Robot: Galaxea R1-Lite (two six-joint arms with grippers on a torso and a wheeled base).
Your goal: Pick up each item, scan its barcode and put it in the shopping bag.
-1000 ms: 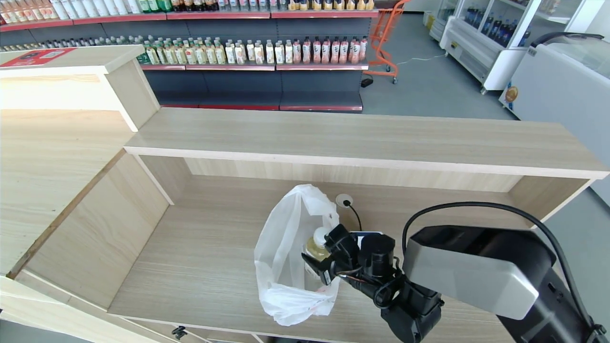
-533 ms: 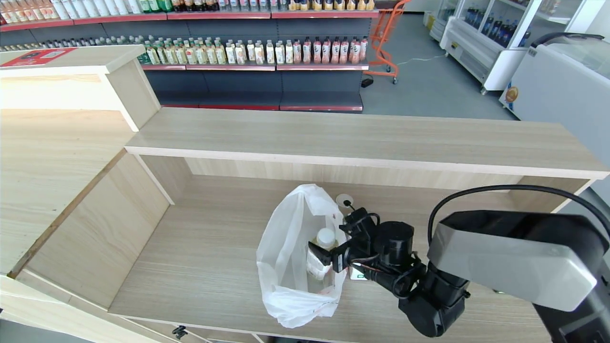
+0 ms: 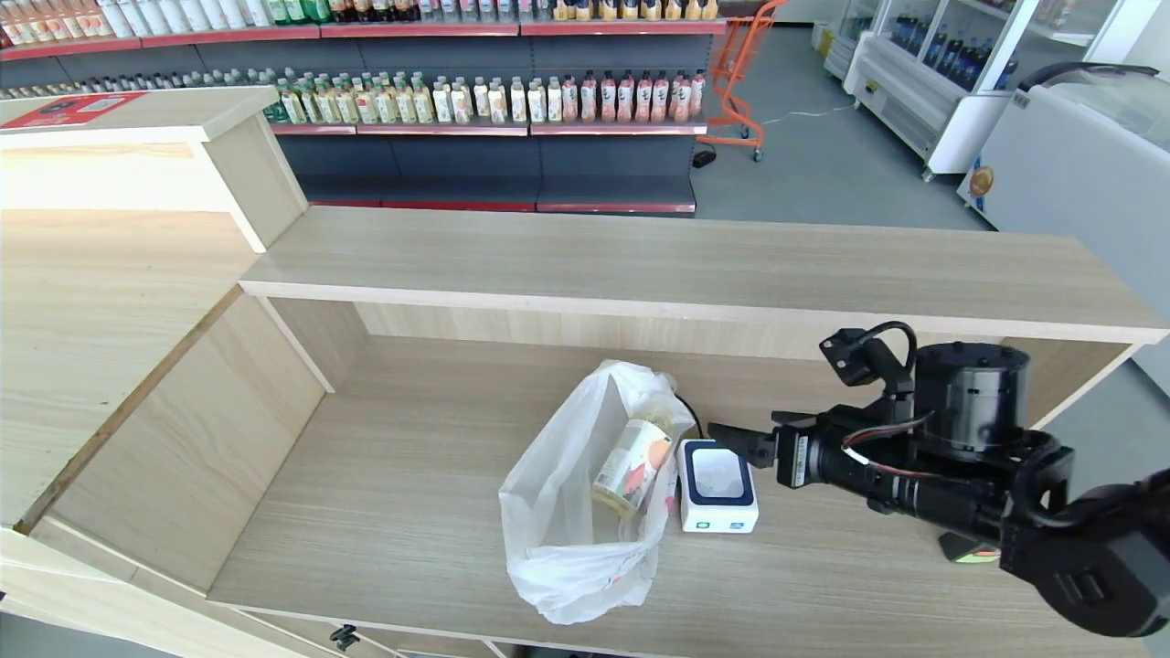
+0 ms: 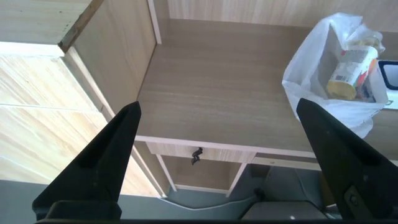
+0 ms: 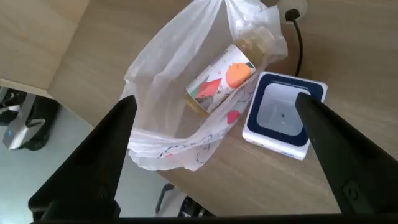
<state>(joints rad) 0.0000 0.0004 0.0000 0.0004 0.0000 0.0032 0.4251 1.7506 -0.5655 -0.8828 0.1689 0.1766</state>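
Note:
A white plastic shopping bag (image 3: 558, 512) stands open on the lower wooden counter (image 3: 402, 493). A bottle (image 3: 631, 464) with a colourful label and pale cap lies tilted inside it. A white and blue barcode scanner (image 3: 717, 472) sits just right of the bag. My right gripper (image 3: 742, 439) hovers right of the scanner, open and empty, pointing toward the bag. The right wrist view looks down on the bag (image 5: 161, 81), bottle (image 5: 221, 81) and scanner (image 5: 283, 115) past its gripper (image 5: 214, 102). My left gripper (image 4: 219, 107) is open and empty over the counter's front edge, with the bag (image 4: 311, 68) off to one side.
A raised counter ledge (image 3: 695, 265) runs behind the work area and a side wall (image 3: 192, 429) closes the left. A black cable (image 3: 687, 413) runs behind the scanner. A small green and red thing (image 3: 971, 548) lies under my right arm. Bare counter lies left of the bag.
My right gripper let go of the bottle inside the bag and drew back to the right. The bottle now lies tilted in the bag, and the scanner is uncovered.

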